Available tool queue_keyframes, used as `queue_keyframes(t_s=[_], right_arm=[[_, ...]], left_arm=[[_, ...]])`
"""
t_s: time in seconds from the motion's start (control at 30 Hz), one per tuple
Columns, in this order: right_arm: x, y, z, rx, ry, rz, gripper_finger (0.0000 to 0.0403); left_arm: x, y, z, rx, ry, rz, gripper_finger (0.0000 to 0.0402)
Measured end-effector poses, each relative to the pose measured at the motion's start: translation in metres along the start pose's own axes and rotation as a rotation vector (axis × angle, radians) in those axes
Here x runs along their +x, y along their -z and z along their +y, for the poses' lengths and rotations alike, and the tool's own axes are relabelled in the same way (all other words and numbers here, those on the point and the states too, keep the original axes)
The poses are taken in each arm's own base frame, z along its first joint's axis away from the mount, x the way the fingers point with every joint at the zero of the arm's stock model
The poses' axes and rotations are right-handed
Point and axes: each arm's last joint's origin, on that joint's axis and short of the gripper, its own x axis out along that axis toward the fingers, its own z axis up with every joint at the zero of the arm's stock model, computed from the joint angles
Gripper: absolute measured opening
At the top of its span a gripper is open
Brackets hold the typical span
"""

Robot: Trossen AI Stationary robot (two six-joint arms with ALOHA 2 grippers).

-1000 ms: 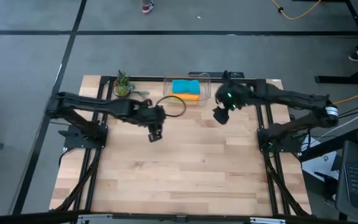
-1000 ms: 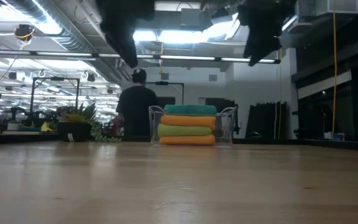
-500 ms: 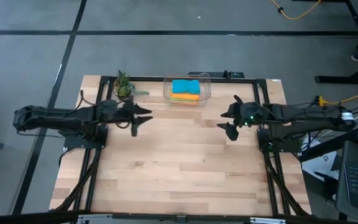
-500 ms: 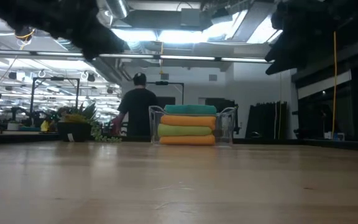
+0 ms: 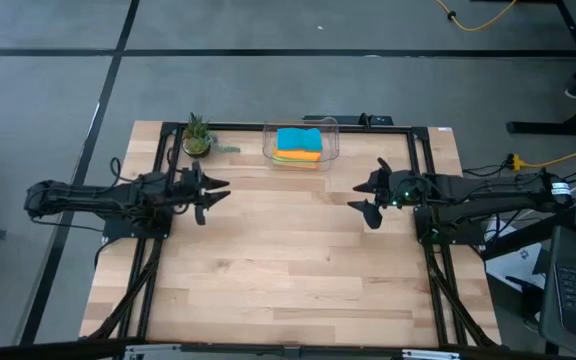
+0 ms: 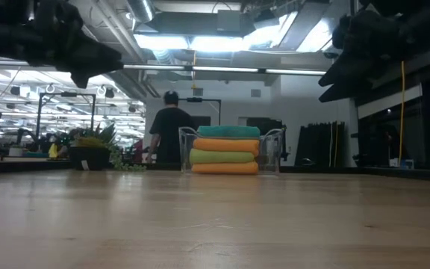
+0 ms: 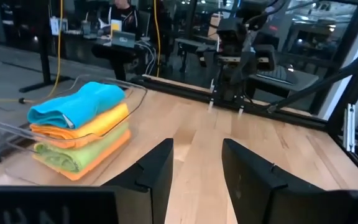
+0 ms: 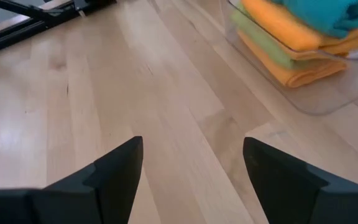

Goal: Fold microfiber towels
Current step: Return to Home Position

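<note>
Lying folded in a neat stack, the four microfiber towels [image 6: 225,150] are sitting inside the clear bin [image 5: 330,135] at the middle of the table's [image 5: 288,270] far edge. The teal towel [image 6: 228,131] is resting on top, the upper orange towel [image 6: 226,144] is lying under it, the lime green towel [image 6: 225,157] is lying below that, and the lower orange towel [image 6: 225,169] is sitting at the bottom. The left gripper [image 5: 211,195] is hovering above the left side of the table, well apart from the bin and near the potted plant [image 5: 197,137] standing in the far left corner. Its fingers [image 7: 157,171] are standing parted with a moderate gap and are gripping nothing. The right gripper [image 5: 360,198] is hanging over the right side of the table, also well clear of the bin, pointing inward toward the left one. Its fingers [image 8: 120,165] are spreading wide and are carrying nothing, with only bare wood showing between them. In the low view both arms are showing as dark shapes high above the tabletop, and a person [image 6: 170,134] in dark clothing is standing in the room beyond the bin.
</note>
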Motion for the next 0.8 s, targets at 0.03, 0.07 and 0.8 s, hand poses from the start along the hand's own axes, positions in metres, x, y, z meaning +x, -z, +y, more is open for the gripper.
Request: queue_keyframes(t_s=[0.03, 0.07, 0.8], right_arm=[[0.0, 0.001, 0.0, 0.001, 0.001, 0.002, 0.0278], [0.0, 0.001, 0.0, 0.001, 0.001, 0.003, 0.0278], [-0.008, 0.009, 0.016, -0.116, 0.016, -0.017, 0.0278]], left_arm=[[-0.001, 0.001, 0.0, 0.008, 0.002, 0.0, 0.0131], [-0.003, 0.002, -0.001, 0.01, 0.006, 0.001, 0.0131], [-0.011, 0.03, -0.003, 0.138, 0.058, -0.04, 0.0131]])
